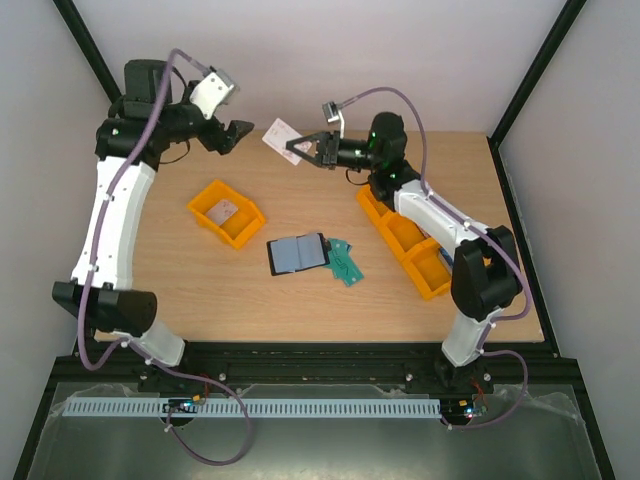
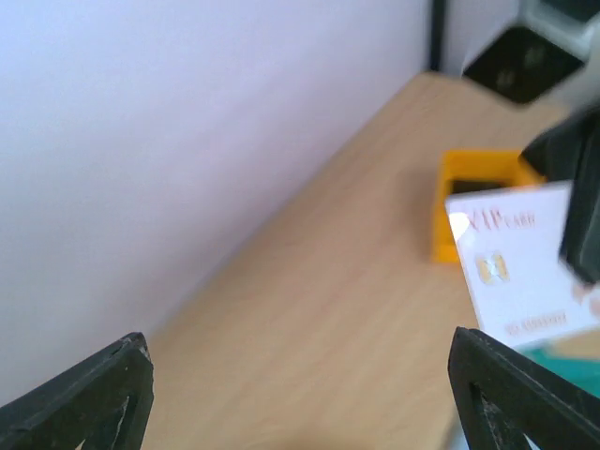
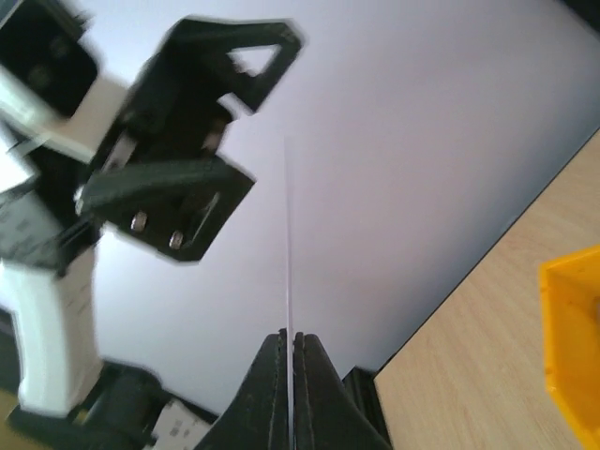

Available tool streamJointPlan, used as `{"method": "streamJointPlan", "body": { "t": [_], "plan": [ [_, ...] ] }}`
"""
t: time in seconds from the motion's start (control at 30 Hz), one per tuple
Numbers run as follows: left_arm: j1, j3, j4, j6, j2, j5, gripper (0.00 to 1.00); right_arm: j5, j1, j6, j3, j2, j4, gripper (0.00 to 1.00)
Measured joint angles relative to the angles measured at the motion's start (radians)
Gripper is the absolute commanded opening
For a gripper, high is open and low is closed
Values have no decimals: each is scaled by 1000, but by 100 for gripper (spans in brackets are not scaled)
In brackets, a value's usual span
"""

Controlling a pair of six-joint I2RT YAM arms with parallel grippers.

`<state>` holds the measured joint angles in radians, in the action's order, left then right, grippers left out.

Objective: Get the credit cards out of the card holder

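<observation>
The card holder (image 1: 298,253) lies open on the table, blue-grey inner faces up. Teal-green credit cards (image 1: 345,262) lie just right of it, touching its edge. My right gripper (image 1: 294,148) is raised over the far side of the table, shut on a white card marked VIP (image 1: 279,135). In the right wrist view the card (image 3: 289,234) is edge-on between the closed fingers (image 3: 292,336). My left gripper (image 1: 240,133) is open and empty, just left of that card and facing it. In the left wrist view the card (image 2: 520,267) is ahead to the right, beyond the spread fingers (image 2: 298,342).
An orange tray (image 1: 215,200) holding a pale card (image 1: 227,211) stands left of the card holder. A row of orange trays (image 1: 405,240) lies along the right side, under the right arm. The white back wall is close behind both grippers.
</observation>
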<state>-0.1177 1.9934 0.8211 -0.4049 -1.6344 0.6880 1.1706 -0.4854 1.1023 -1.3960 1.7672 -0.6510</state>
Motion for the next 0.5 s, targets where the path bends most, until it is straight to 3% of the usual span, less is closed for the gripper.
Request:
{"method": "streamJointPlan", "body": {
  "t": [0.13,0.3,0.5],
  "plan": [
    [-108,-28,-60,-312,96,-285,81,-35,4,-109,-165,23,280,2],
    [-232,-14,-98,-598,164,-380,80,-50,2,-118,-204,28,413,2],
    [-196,-24,-377,-908,119,-509,90,-80,1,-139,-265,74,566,2]
  ]
}}
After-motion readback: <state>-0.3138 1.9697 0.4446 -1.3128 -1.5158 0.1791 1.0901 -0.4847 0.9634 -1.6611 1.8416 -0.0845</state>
